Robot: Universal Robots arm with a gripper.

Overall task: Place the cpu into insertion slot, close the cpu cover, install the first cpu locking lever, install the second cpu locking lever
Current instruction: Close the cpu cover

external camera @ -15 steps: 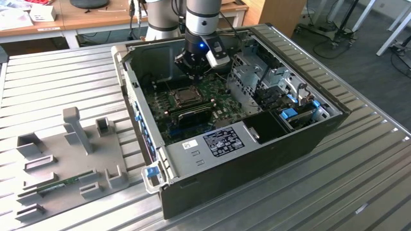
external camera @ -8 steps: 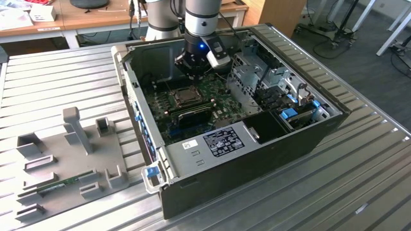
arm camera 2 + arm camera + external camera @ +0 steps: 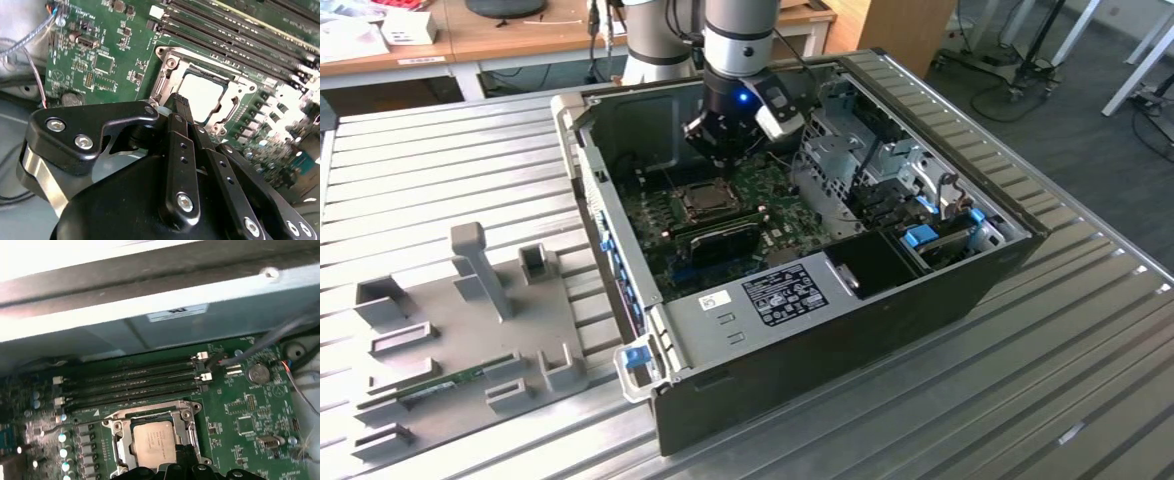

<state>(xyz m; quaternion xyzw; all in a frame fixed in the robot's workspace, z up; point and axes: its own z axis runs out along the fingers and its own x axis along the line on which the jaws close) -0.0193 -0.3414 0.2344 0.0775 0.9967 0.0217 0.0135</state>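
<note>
The cpu (image 3: 708, 200), a dull grey square with a pale sheen, sits in the slot (image 3: 186, 415), framed by the silvery cover (image 3: 121, 442) lying flat. At its 12 o'clock in the exterior view, the gripper (image 3: 724, 152) hovers with fingers pressed together, empty.

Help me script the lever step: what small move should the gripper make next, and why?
Probably a slight push down onto a locking lever at the edge of the slot. The cpu sits in it, the cover lies flat around it, and the shut gripper hangs at that edge. Whether a lever is latched, I cannot tell.
</note>
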